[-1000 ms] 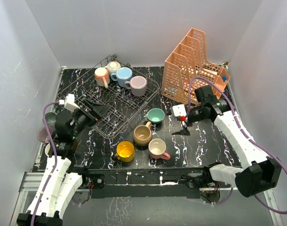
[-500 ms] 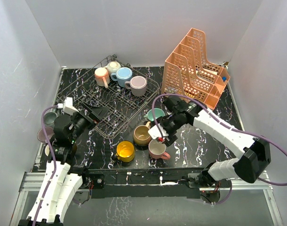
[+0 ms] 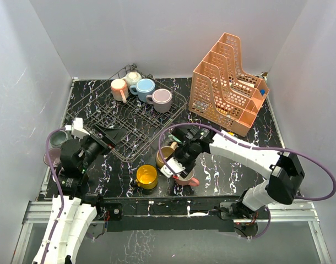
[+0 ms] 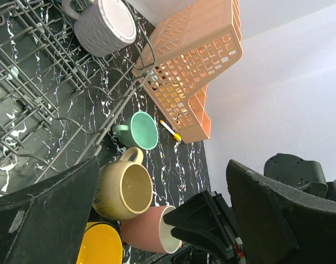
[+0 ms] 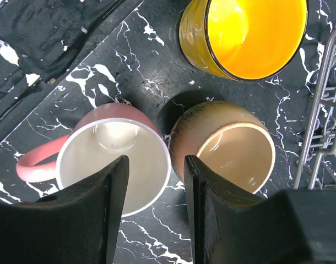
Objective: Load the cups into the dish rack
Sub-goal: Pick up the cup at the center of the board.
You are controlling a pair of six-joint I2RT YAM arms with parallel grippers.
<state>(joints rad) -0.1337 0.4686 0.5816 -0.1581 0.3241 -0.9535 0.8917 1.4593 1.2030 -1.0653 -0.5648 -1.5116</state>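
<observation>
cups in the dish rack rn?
4, grouped at the dish rack's far corner: pink cup, cream cup, blue cup, lilac cup. None appear hidden.

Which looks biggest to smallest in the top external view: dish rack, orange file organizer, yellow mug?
1-2 (tie): dish rack and orange file organizer. They cover a similar spread, but the organizer stands taller, nearer the camera, so I won't rank them.
3: yellow mug, far smaller than either.

High overview, wrist close-ups, tan mug (image 5: 234,151) shared
</observation>
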